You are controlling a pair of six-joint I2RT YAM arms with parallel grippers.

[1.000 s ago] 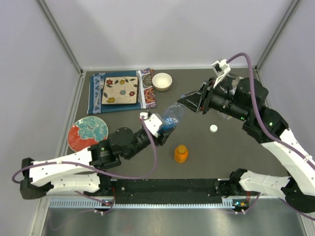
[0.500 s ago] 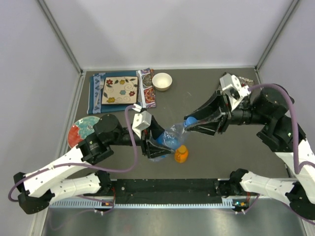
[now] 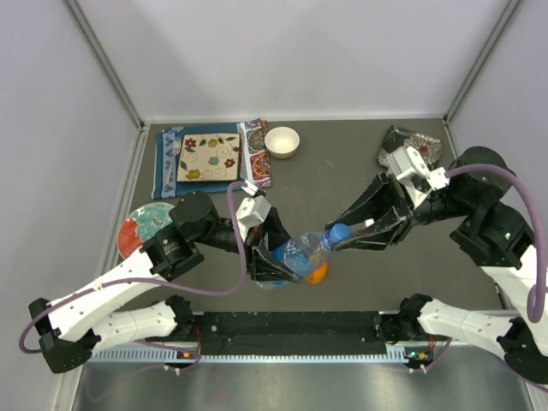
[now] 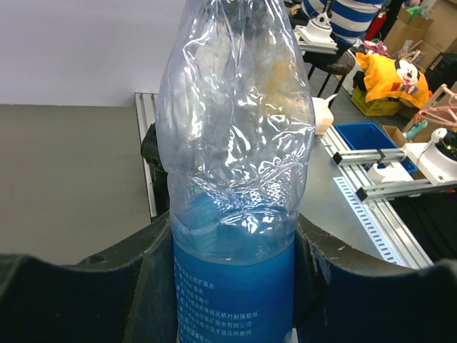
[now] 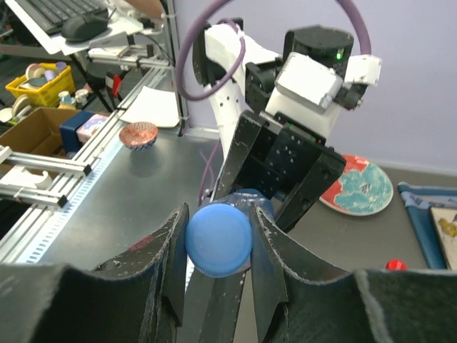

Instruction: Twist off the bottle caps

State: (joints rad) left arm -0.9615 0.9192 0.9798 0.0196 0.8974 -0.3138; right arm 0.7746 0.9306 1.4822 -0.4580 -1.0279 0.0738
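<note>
a robotics lab: walled test table [image 3: 342, 154], keyboard [image 5: 43, 11], blue storage bin [image 4: 368, 136].

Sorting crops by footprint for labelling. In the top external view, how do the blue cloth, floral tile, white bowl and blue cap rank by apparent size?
1. blue cloth
2. floral tile
3. white bowl
4. blue cap, held above the table and so nearer the camera, yet clearly smallest.

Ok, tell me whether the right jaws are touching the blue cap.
Touching. The right wrist view shows both jaws pressed against opposite sides of the blue cap, with no gap.
</note>
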